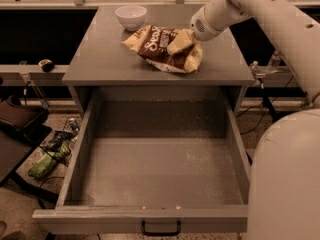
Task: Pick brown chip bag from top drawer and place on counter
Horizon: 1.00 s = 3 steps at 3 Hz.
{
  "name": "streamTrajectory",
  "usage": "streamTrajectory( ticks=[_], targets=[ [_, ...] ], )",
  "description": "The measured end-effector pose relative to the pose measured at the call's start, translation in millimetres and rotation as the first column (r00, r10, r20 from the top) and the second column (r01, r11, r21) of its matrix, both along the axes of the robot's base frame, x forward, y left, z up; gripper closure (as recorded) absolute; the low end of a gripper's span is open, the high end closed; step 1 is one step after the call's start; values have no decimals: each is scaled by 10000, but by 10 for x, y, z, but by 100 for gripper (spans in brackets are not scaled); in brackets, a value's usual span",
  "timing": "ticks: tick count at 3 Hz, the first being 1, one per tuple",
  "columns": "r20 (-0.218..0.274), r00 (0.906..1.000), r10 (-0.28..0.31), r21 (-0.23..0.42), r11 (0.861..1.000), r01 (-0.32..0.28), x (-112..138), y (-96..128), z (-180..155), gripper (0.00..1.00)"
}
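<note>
Brown chip bag: out of the top drawer and up on the counter. Lay flat, label up, roughly mid-width and a touch to the right, nearer the front edge than the back. Ran diagonal along its length. Pointed one cream end at the back-left corner, just beside a white bowl, and the other at the front-right corner, close to the front edge but not hanging over. Carried the big white lettering crosswise to that same slanted line.

Found the gripper sitting right on the bag's right-hand end, reaching in on the white arm from over the back-right corner. Honestly couldn't tell whether clamped on the bag or loose.

Going by all that: pick done, placing step in hand, and pretty much at its tail end. Next move, at a guess: making sure of a proper release, then lifting straight up and pulling back toward the right edge. Worth doing gently, to avoid dragging the crinkly thing along or nudging it off the front edge. Looked light enough to slide or cling.

Below the front edge, saw the drawer pulled wide open, speckled floor showing, black handle on the front panel.
</note>
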<state>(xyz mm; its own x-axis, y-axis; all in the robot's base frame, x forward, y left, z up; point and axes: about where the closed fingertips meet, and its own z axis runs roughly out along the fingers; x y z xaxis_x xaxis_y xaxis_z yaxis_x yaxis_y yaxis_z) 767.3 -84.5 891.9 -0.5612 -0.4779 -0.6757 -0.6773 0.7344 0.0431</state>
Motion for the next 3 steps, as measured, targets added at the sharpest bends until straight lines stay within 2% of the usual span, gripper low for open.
streamTrajectory(
  ticks=[1,2,3],
  targets=[
    [89,10000,-44,-59,10000,45,-17,-17,71,0],
    [631,9976,-299,-405,9987,325,-126,-117,497,0],
    [1806,9697,-1645,-487,9832,1759,-386,-491,1123,0]
  ],
)
